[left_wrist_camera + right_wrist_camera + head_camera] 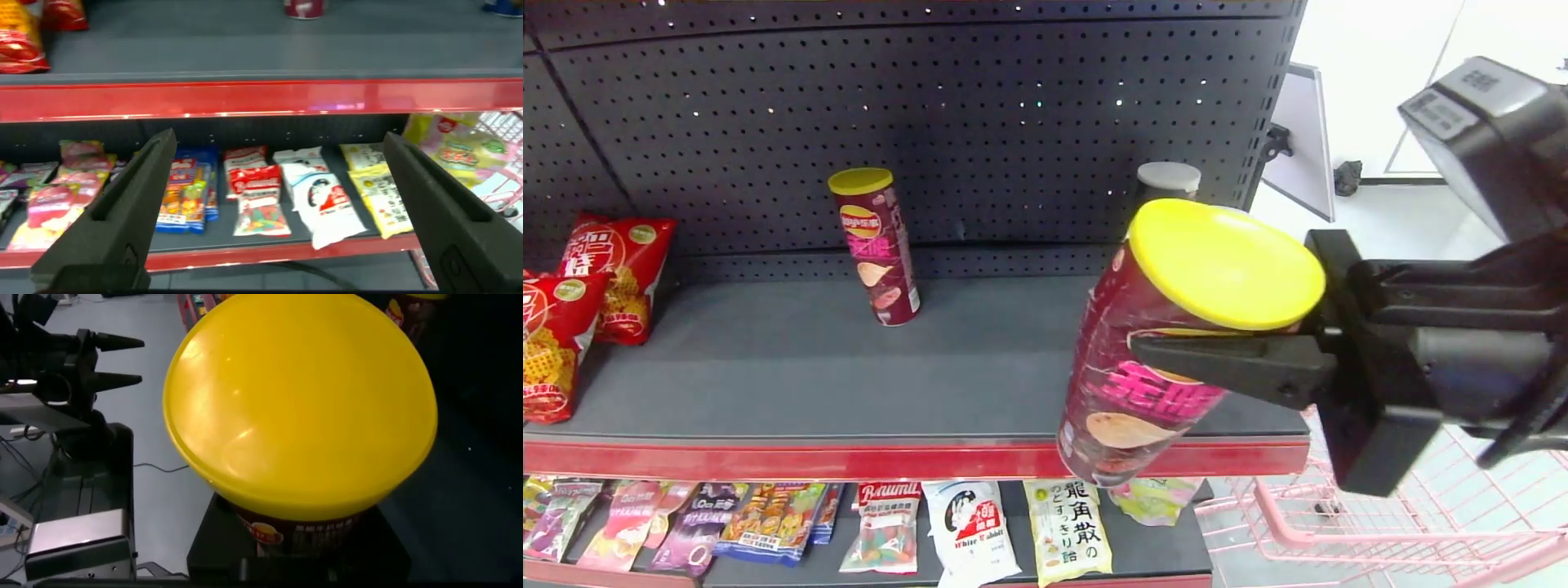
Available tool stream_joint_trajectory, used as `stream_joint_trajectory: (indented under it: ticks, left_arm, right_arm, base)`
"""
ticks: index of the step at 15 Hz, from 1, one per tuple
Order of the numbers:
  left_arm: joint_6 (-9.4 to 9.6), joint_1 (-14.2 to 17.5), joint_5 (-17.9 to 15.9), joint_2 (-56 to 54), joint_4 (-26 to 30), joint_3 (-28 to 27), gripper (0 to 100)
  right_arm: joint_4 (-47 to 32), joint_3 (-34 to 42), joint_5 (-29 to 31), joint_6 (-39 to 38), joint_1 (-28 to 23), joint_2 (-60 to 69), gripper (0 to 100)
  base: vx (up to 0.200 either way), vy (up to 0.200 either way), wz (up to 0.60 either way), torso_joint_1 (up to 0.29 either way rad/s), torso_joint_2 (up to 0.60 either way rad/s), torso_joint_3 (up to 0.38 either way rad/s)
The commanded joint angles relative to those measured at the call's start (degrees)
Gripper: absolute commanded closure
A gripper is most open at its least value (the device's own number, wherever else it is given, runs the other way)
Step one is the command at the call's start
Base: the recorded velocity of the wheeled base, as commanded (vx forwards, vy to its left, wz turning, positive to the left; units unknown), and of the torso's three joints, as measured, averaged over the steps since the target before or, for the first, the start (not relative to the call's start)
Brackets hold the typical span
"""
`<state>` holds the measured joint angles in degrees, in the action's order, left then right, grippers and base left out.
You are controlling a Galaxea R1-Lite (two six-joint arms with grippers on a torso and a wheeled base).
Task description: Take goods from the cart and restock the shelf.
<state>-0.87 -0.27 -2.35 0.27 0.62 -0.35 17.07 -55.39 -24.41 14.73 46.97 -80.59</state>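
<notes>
My right gripper is shut on a maroon chip can with a yellow lid. It holds the can tilted, just under the lid, over the front right edge of the grey shelf. A matching can stands upright farther back on the shelf, left of the held one. My left gripper is open with nothing between its fingers, and faces the lower shelf of snack bags.
A can with a grey lid stands at the back right of the shelf, behind the held can. Red snack bags lean at the far left. The pink cart is at lower right. The shelf between the cans is bare.
</notes>
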Motion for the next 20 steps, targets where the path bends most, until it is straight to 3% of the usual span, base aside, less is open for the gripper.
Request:
stream_joint_trajectory:
  ticks: [1, 17, 20]
  left_arm:
    - [-0.01, 0.0, -0.02, 0.0, -0.01, 0.0, 0]
    - [0.07, 0.0, -0.02, 0.0, -0.01, 0.0, 0]
    - [0.07, 0.0, -0.02, 0.0, -0.01, 0.0, 0]
  right_arm:
    - [0.77, 0.11, 0.06, -0.14, 0.14, -3.43, 100]
    - [1.04, 0.9, 1.03, -0.14, -0.48, -4.49, 100]
    - [1.04, 1.17, 1.03, -0.14, -0.48, -4.22, 100]
  base:
    - [0.0, 0.2, 0.0, -0.002, 0.0, 0.002]
    - [0.0, 0.2, 0.0, 0.002, 0.0, 0.001]
    - [0.0, 0.0, 0.0, 0.0, 0.0, 0.0]
